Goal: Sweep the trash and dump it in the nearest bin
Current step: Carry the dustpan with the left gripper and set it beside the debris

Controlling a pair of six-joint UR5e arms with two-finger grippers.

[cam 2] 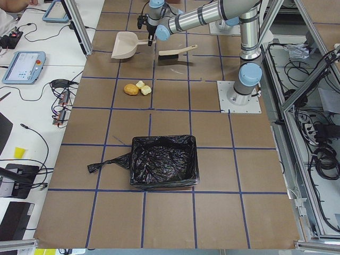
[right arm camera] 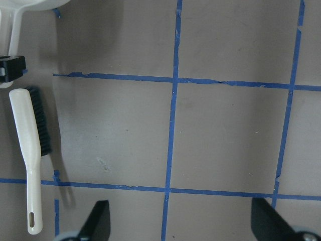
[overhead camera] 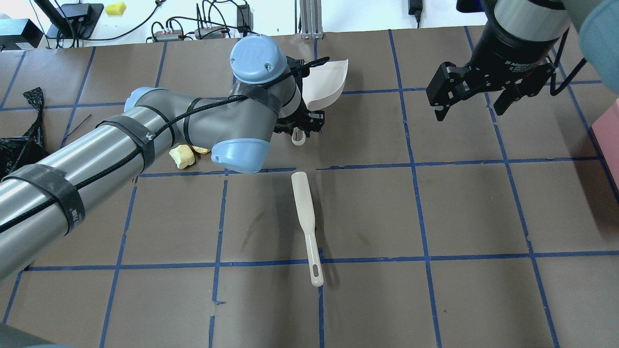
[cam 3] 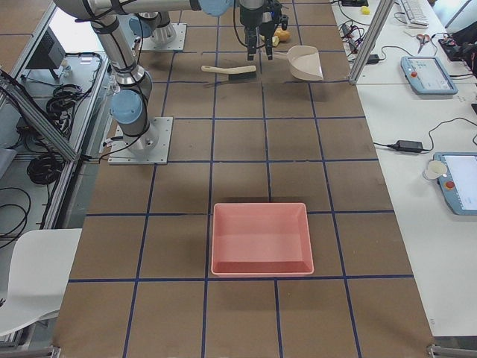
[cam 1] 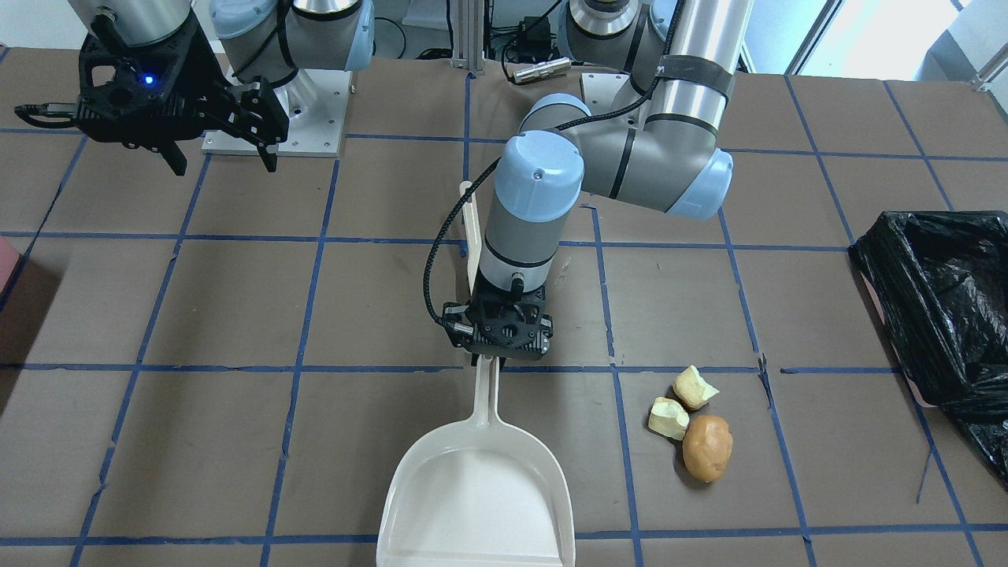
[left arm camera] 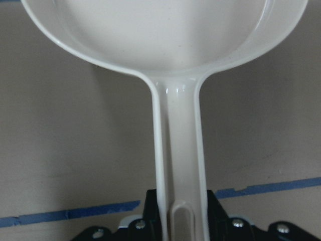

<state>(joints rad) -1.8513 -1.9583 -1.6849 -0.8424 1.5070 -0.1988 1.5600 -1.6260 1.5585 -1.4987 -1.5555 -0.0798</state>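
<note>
The trash is two pale yellow chunks [cam 1: 693,387] [cam 1: 668,417] and an orange-brown lump [cam 1: 707,447], close together on the brown table. The cream dustpan [cam 1: 480,488] is held in the air beside them, about a hand's width away, its mouth facing away from the robot. My left gripper [cam 1: 492,362] is shut on the dustpan's handle [left arm camera: 178,165]. My right gripper [overhead camera: 468,115] is open and empty, high above the table and far from the trash. The black-lined bin [cam 1: 945,307] stands at the table's end beyond the trash. In the overhead view my left arm hides most of the trash.
A cream brush [overhead camera: 307,224] with dark bristles lies on the table behind the dustpan, nearer the robot; it also shows in the right wrist view [right arm camera: 30,150]. A pink tray [cam 3: 261,239] sits at the opposite end of the table.
</note>
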